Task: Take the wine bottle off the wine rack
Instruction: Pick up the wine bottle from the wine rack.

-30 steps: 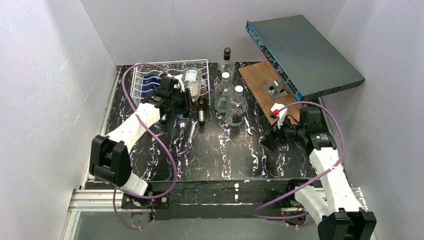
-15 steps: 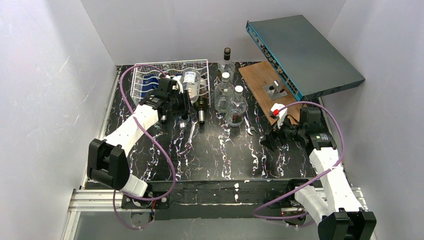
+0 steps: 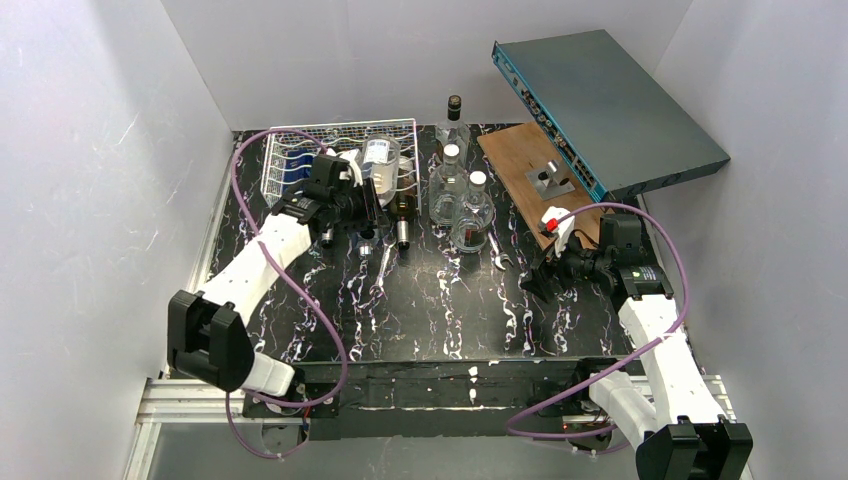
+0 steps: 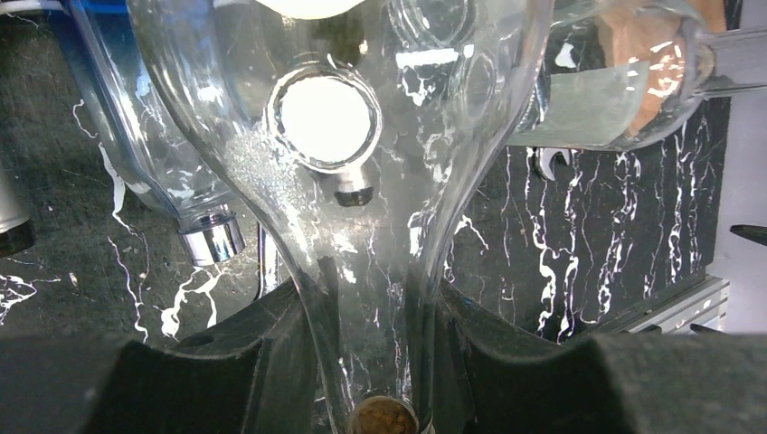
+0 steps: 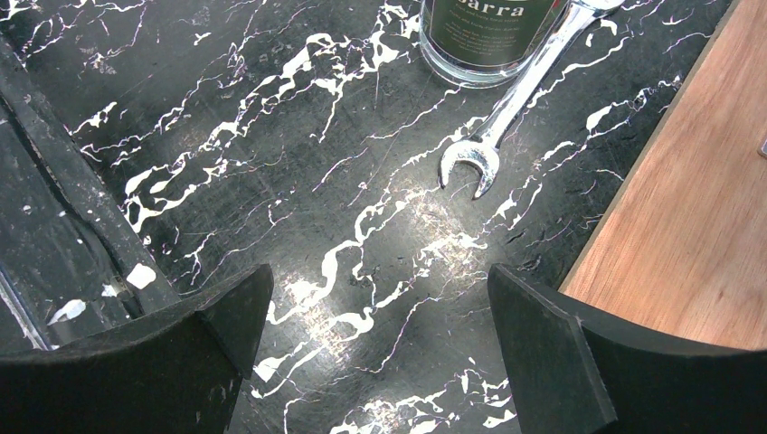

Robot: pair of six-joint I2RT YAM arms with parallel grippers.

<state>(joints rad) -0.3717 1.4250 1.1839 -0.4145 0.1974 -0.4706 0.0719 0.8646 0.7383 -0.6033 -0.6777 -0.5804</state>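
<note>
Left tool (image 4: 373,366) stays clenched on the neck of the clear wine bottle (image 3: 379,160), which lies at the right end of the wine rack (image 3: 285,150). Over the last second the arm has swung leftward and nudged the bottle. Judgement: withdrawal begun, not complete. Right tool (image 5: 375,344) hangs released.

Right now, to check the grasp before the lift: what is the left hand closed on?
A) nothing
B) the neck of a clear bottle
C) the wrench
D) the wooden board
B: the left wrist view shows the clear wine bottle with its corked neck pinched in the left hand.
</note>
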